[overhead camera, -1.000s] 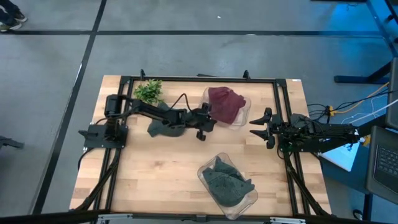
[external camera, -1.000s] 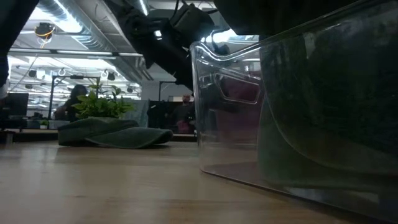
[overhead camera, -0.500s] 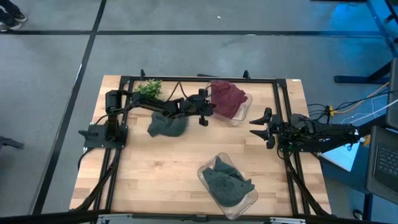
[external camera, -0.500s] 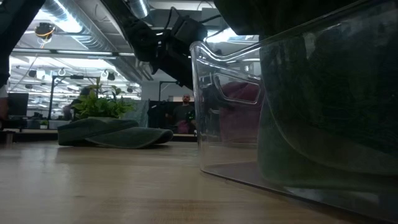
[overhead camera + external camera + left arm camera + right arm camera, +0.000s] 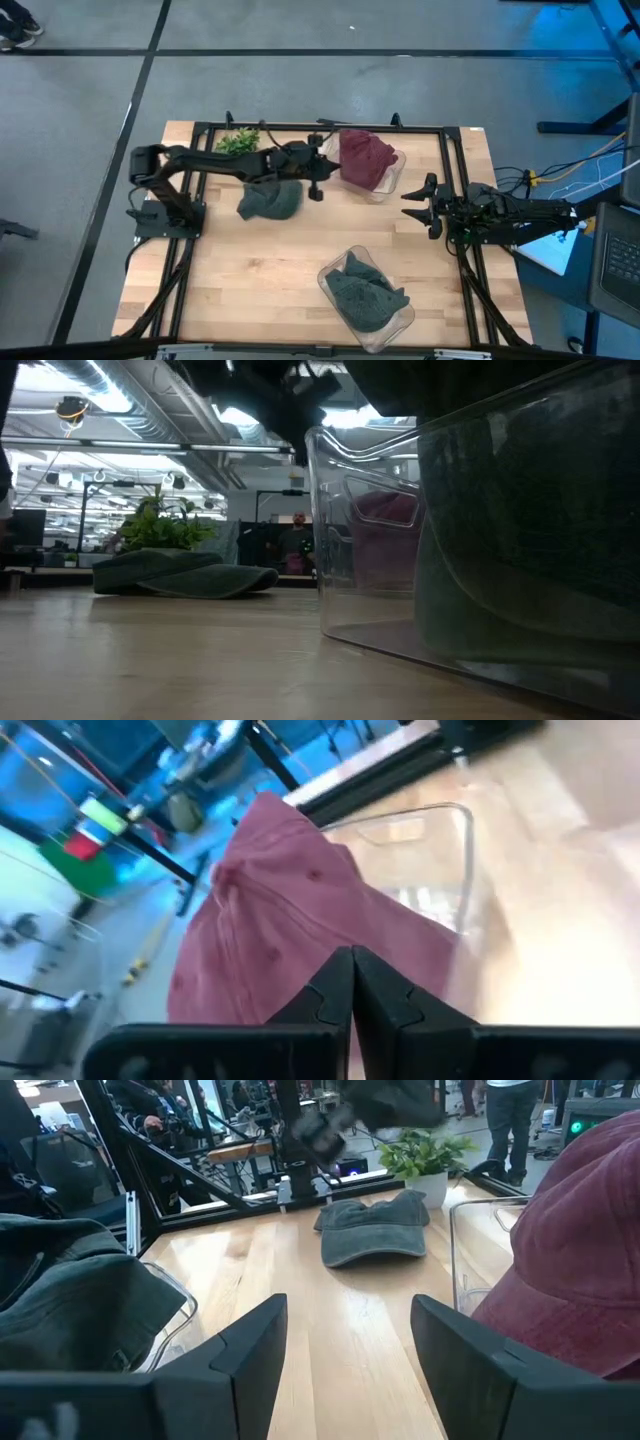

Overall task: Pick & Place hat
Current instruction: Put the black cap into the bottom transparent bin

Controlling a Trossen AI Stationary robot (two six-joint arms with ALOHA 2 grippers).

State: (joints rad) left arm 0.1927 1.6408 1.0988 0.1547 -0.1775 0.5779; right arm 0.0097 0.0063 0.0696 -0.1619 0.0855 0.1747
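A dark red hat (image 5: 368,158) sits in a clear bin (image 5: 391,184) at the table's far middle. My left gripper (image 5: 333,160) is shut at the hat's left edge, above the bin's left rim. In the left wrist view the red hat (image 5: 280,910) fills the space just beyond the shut fingers. A grey hat (image 5: 270,200) lies flat on the wood left of the bin, touched by no gripper. My right gripper (image 5: 410,203) waits open at the table's right side, with nothing between its fingers (image 5: 250,1350). My left gripper has nothing between the two shut fingertips. The fingers come from the table's left, slanting a little downward. The hat lies in the bin.
A second clear bin (image 5: 330,278) holding grey-green hats (image 5: 368,298) stands near the front edge and fills the low view's right half. A small green plant (image 5: 238,143) stands at the far left. Black rails (image 5: 300,127) frame the table.
My left gripper has risen and drawn back toward the far left, staying shut. The red hat still lies in the bin. The grey hat has not moved.
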